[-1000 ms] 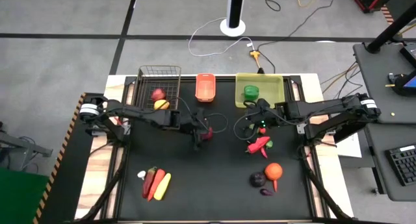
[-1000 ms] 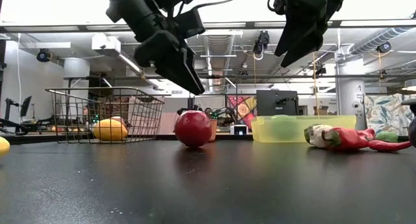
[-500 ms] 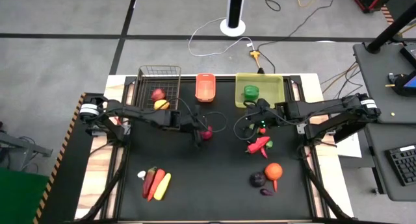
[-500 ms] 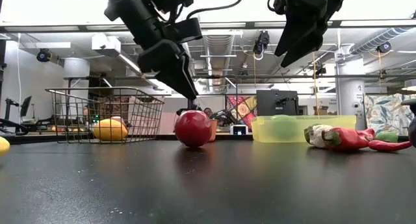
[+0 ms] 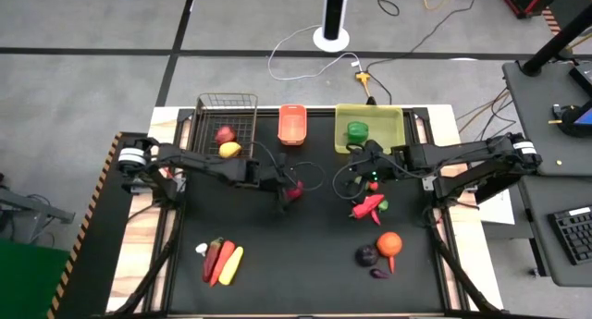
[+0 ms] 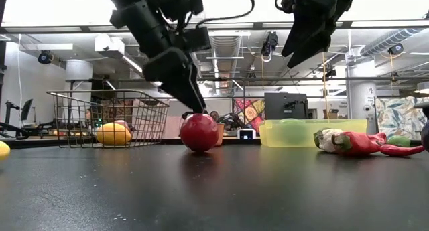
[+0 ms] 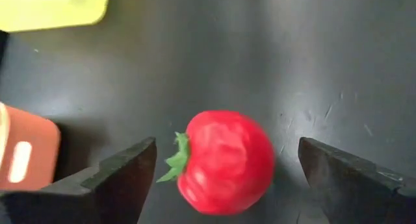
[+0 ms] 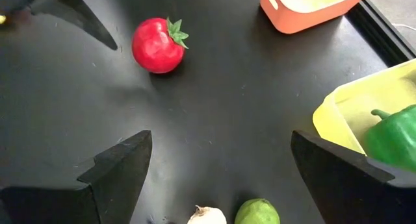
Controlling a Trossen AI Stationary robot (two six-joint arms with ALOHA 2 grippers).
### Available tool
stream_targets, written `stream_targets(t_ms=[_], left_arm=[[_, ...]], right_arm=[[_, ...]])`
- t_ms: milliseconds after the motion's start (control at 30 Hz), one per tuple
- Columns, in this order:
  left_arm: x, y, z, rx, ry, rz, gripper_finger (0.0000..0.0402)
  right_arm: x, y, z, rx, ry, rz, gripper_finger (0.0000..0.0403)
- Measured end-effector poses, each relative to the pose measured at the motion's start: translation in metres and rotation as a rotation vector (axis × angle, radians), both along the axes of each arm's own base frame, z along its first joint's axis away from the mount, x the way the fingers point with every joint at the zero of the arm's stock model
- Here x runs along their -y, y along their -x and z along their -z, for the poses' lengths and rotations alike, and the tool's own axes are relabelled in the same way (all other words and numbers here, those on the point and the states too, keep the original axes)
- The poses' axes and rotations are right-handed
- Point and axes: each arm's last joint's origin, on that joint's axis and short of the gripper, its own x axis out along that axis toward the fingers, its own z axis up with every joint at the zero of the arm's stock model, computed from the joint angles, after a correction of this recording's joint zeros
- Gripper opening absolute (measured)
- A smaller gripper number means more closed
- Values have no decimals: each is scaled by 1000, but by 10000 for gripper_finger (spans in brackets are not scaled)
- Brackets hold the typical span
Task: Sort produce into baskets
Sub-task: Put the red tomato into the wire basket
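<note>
A red round fruit with a green leafy top lies on the black table near its middle, resting on its side. My left gripper is open and slants down over it, one finger on either side, touching nothing; the low view shows its fingertips just above the fruit. My right gripper hangs open, high above the table right of centre. At the far edge stand a wire basket with two fruits, an orange basket and a yellow-green bin with a green pepper.
Below my right gripper lie a red chilli, a lime and a garlic bulb. An orange and an eggplant are at the near right. Long vegetables lie at the near left.
My left gripper has sunk a little toward the red fruit, its fingertips now close above it. The fruit has stayed where it was.
</note>
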Motion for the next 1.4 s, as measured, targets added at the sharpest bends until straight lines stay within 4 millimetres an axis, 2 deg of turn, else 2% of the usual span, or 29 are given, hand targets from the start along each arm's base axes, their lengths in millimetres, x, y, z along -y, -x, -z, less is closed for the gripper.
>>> stream_targets(t_ms=[400,567,933,1033,1200,1400], left_arm=[[-2,-12,36,-72,-44,-32,355],[-2,-14,42,-69,-55,-47,349],[-2,-14,41,-64,-61,-53,255],[-2,-14,39,-56,-53,-65,242],[-1,-11,21,-6,-53,-58,249],[-1,11,-37,127,-66,-39,248]], right_arm=[[0,0,0,-1,3,-4,359],[0,0,0,0,2,-4,359],[0,0,0,0,2,-4,359],[0,0,0,-1,2,-4,359],[0,0,0,0,2,-4,359],[0,0,0,1,3,-3,359]])
